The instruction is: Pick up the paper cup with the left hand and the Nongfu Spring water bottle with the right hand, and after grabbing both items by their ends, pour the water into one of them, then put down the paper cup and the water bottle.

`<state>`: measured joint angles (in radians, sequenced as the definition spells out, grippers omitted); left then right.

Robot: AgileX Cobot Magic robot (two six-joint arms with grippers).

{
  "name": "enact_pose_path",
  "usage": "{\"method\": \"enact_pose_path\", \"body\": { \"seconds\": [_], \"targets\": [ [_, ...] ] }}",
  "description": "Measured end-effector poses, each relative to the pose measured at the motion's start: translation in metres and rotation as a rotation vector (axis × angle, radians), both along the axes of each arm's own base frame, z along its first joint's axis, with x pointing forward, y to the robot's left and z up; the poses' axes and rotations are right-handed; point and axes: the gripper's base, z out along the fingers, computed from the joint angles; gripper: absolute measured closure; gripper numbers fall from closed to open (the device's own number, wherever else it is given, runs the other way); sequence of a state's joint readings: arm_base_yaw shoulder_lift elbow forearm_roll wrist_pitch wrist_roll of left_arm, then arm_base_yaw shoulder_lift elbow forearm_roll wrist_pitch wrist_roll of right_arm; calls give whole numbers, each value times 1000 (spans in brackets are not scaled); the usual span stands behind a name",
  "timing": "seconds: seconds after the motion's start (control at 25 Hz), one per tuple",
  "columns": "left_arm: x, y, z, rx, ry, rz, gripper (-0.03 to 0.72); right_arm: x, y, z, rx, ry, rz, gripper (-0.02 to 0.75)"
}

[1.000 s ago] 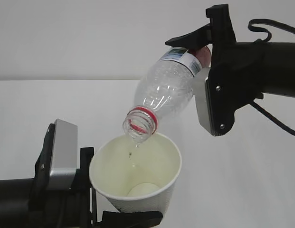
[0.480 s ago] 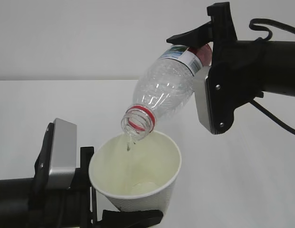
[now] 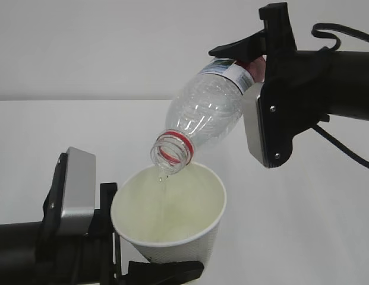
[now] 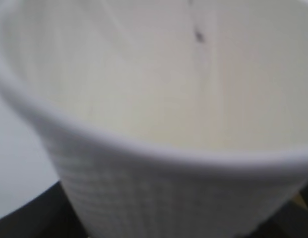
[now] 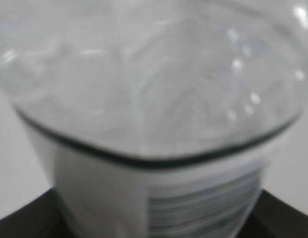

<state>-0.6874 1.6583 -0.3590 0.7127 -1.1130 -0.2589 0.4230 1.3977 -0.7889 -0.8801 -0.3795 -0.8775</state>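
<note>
The white paper cup stands upright at the bottom centre, its lower end clamped by my left gripper, which is shut on it. My right gripper is shut on the base end of the clear Nongfu Spring water bottle. The bottle is tilted, and its open red-ringed mouth points down over the cup's far rim. A thin stream of water falls into the cup and pools inside. The cup fills the left wrist view. The right wrist view is filled by the bottle.
A plain white tabletop stretches around both arms, with a pale wall behind. A black cable loops off the right arm at the far right.
The bottle's mouth has barely moved. The water has gone from drops to a thin stream, and it now covers the cup's bottom. The left arm holds still.
</note>
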Motion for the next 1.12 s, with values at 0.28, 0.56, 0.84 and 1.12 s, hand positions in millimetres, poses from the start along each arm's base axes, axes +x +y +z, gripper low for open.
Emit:
{"method": "enact_pose_path", "body": {
  "seconds": [0.28,0.56,0.84,1.12],
  "targets": [
    [0,0,0,0,0,0,160,0,0,0,1,0,0,265],
    [0,0,0,0,0,0,160,0,0,0,-4,-4,1,266],
    [0,0,-1,10,2,2,160,0,1,1,-3,-14,11,267],
    [1,1,-3,34,7,8,160,0,0,2,3,-20,0,267]
  ]
}}
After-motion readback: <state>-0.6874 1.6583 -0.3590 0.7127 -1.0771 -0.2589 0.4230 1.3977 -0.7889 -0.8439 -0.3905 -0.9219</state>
